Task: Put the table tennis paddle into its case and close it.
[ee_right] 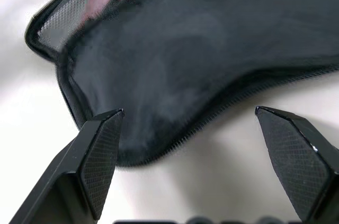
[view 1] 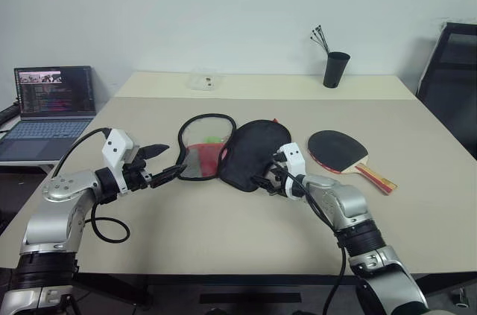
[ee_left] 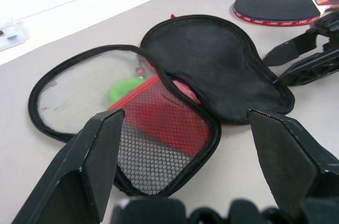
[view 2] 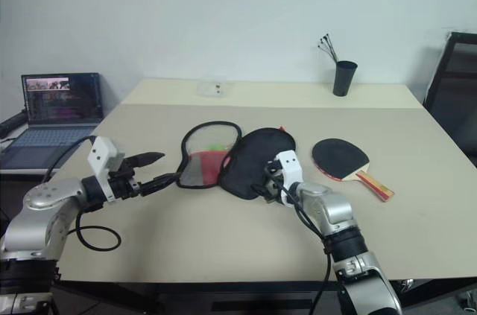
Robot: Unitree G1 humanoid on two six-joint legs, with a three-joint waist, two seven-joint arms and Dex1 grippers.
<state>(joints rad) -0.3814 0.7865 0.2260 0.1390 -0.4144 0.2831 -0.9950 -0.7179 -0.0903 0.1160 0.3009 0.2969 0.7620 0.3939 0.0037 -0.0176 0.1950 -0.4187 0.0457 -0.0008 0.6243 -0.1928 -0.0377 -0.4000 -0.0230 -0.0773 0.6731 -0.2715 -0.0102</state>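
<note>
Paddle and case both lie on the bench, well apart from its edges. Going from the left: a laptop [view 1: 54,110] stands open on a lower surface beyond the bench's left edge. The left end effector [view 1: 165,164] hovers well above the bench with its two black fingers spread and nothing between them, pointing at the left side of the case [view 1: 232,150]; its lower fingertip is clear of the rim of the case. The case is unzipped and folded open in the middle of the bench. Its left half lies flat, showing a mesh pocket with red behind it and a small green ball [ee_left: 126,89] inside, while its black right half lies beside it, overlapping it at the centre. At the near end of that black half sits the right end effector [view 1: 262,179], fingers wide apart and gripping nothing, one fingertip at the zip rim of the case and the other over bare bench. To the right of the case, near but not touching it, the paddle [view 1: 344,155] lies flat with its black face up, red at the edge, and its wooden handle pointing toward the bench's right edge. A clear plastic box [view 1: 203,78] rests near the far edge, and a black cup [view 1: 335,69] holding thin sticks stands toward the far right corner.
</note>
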